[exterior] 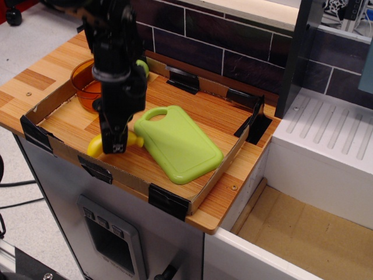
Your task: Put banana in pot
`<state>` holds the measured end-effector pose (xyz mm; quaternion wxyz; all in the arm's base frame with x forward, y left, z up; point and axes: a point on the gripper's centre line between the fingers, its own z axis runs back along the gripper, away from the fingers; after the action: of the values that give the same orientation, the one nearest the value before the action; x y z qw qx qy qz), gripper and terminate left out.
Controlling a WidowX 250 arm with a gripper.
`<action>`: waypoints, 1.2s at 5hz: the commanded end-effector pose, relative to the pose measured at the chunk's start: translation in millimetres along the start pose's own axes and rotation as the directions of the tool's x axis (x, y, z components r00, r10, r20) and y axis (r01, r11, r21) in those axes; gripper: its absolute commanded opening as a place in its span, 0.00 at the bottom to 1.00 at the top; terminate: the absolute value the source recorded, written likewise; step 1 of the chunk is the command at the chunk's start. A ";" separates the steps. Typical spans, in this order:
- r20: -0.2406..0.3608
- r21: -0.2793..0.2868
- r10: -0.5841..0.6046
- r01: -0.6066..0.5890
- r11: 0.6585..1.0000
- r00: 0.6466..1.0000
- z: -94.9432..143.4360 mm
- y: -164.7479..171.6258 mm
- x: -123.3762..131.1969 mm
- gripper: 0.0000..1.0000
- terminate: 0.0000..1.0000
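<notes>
Pinching small curved yellow plastic banana (96,145) w/ black gripper (115,142), jaws clamped on its middle, near front wall | round translucent orange pot (86,85) behind | risk: smooth plastic slips en route.
</notes>
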<state>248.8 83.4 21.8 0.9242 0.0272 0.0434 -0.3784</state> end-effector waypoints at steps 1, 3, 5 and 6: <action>0.114 0.050 0.080 -0.086 0.995 0.990 66.7 23.4 9.5 0.00 0.00; 0.139 0.052 0.335 -0.344 0.937 0.932 71.5 93.2 5.3 0.00 0.00; 0.101 0.096 0.390 -0.399 0.912 0.915 47.1 127.1 -3.9 0.00 0.00; 0.083 0.114 0.406 -0.413 0.903 0.910 38.7 132.5 -5.5 0.00 0.00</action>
<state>331.5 162.6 40.6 0.9810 0.0646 0.0102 -0.1824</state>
